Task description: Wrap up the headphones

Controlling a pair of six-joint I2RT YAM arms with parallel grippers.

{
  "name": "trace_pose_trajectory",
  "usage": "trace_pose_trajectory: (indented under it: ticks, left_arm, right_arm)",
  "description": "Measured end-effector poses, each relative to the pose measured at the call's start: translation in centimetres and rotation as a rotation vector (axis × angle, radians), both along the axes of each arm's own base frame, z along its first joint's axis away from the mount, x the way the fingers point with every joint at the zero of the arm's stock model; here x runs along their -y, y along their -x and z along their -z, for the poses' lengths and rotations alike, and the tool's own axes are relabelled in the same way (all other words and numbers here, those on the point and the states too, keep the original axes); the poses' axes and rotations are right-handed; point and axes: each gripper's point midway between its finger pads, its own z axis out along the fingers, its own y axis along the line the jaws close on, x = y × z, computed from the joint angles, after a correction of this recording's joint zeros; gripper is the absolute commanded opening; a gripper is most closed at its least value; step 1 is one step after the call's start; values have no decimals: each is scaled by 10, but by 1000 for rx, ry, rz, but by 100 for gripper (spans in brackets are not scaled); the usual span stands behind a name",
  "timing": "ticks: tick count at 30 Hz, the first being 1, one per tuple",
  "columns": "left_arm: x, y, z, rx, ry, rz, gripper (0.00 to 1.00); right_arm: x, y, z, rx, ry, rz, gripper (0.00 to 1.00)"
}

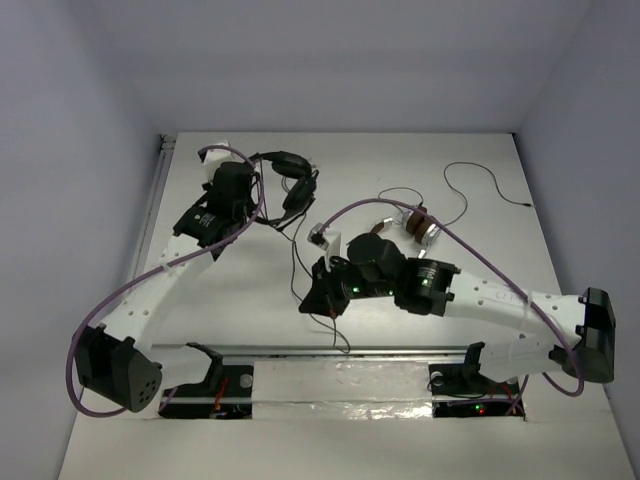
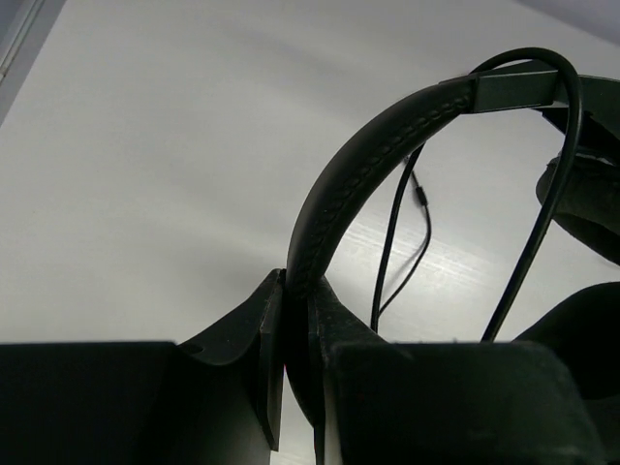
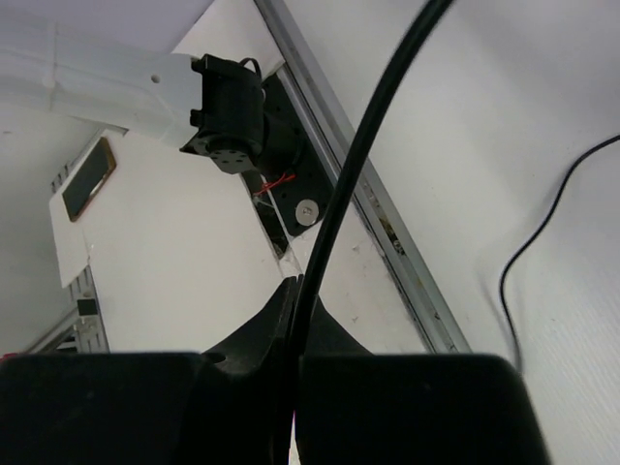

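Note:
The all-black headphones (image 1: 290, 180) are at the back left of the table, held off it by their headband. My left gripper (image 1: 252, 200) is shut on the padded headband (image 2: 358, 184); an earcup (image 2: 586, 203) shows at the right of the left wrist view. The thin black cable (image 1: 296, 255) runs from the headphones toward the front. My right gripper (image 1: 312, 300) is shut on this cable (image 3: 339, 203), which rises from between its fingers. The cable's end lies on the table behind the headphones.
Brown-banded headphones with silver earcups (image 1: 415, 225) lie right of centre, their thin cable (image 1: 480, 185) looping toward the back right. A metal rail (image 1: 340, 350) crosses the table's front.

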Motion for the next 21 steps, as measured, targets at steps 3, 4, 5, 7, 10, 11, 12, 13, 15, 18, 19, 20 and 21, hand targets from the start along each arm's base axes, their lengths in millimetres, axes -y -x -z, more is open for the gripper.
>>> trace_pose_trajectory:
  ticks: [3,4,5,7,10,11,12,13,15,18,19,20,21]
  left_arm:
    - [5,9,10,-37,-30,18,0]
    - [8,11,12,-43,-35,30,0]
    - [11,12,14,-49,-40,40,0]
    - [18,17,18,-61,-52,66,0]
    - [30,26,26,-89,-84,120,0]
    - [33,30,31,-102,-96,136,0]
    - [35,33,36,-118,-109,154,0]
    - [37,37,40,-135,-119,172,0]
    - [38,47,53,-177,-140,209,0]
    - [36,61,62,-224,-156,263,0]
    - [37,64,63,-231,-157,281,0]
    - [37,68,62,-238,-157,301,0]
    - [39,70,62,-242,-156,319,0]
  right_arm:
    - [3,-2,-17,27,28,-7,0]
    - [3,-3,-23,35,35,-9,0]
    - [3,-5,-27,47,46,-9,0]
    - [4,-9,-32,74,74,-1,0]
    - [8,-20,-35,124,122,29,0]
    - [11,-24,-36,143,140,43,0]
    - [14,-27,-37,160,156,55,0]
    - [17,-33,-39,181,169,73,0]
    - [25,-48,-43,218,189,120,0]
    - [41,-77,-42,253,224,196,0]
    - [49,-91,-42,258,236,232,0]
    - [57,-105,-41,262,246,269,0]
    - [66,-119,-42,268,255,303,0]
